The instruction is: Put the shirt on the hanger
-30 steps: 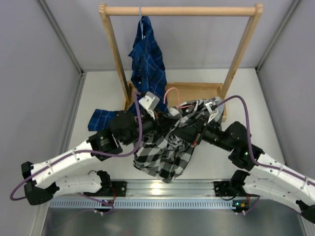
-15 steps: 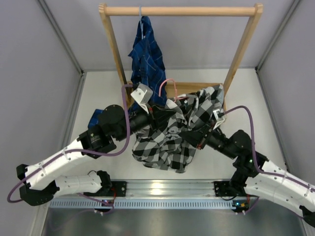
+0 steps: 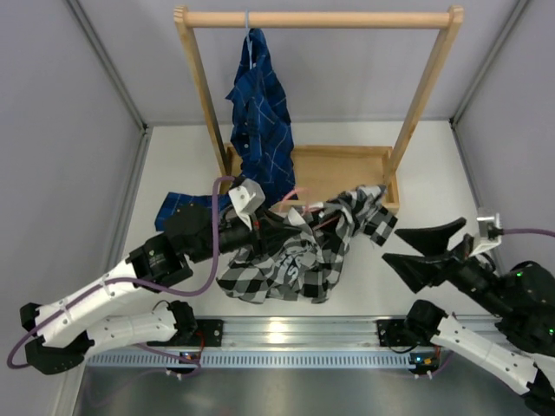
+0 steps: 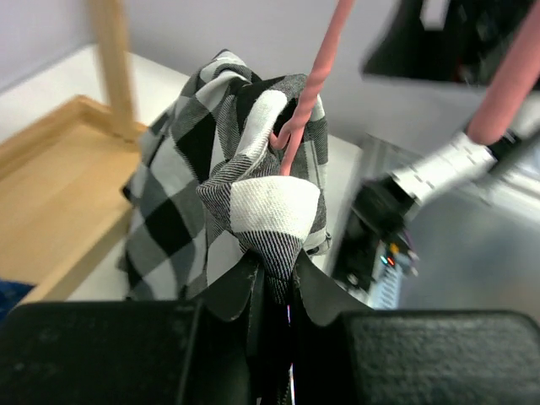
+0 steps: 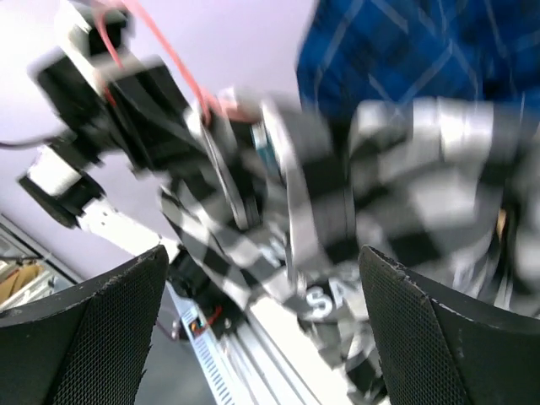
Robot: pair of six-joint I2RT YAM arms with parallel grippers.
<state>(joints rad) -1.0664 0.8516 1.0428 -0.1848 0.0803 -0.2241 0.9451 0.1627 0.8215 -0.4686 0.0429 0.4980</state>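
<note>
- The left fingers (image 4: 316, 295) are closed on a bunched fold of the shirt (image 3: 286, 264). The fabric rises out of the narrow gap between them.
- The hanger (image 4: 329, 51) runs down as a pink wire into that same fold. You cannot tell whether the wire itself is pinched.
- The right fingers (image 3: 429, 236) stand wide apart with nothing between them. They are held clear of the shirt, to its right, and point toward it.
- The right wrist view is blurred. It shows the checked fabric beyond the two spread fingers.
- The shirt hangs from the left fingers and spreads down onto the surface (image 3: 434, 173), just in front of the wooden tray (image 3: 338, 169). Its pale lettering (image 3: 299, 269) faces up.
- The hanger's hook end shows above the shirt's upper edge in the top view.
- Behind the tray stands the wooden rack (image 3: 316, 17). A dark blue shirt (image 3: 260, 104) hangs from its rail.
- A blue checked cloth (image 3: 178, 206) lies on the surface beside the left arm.
</note>
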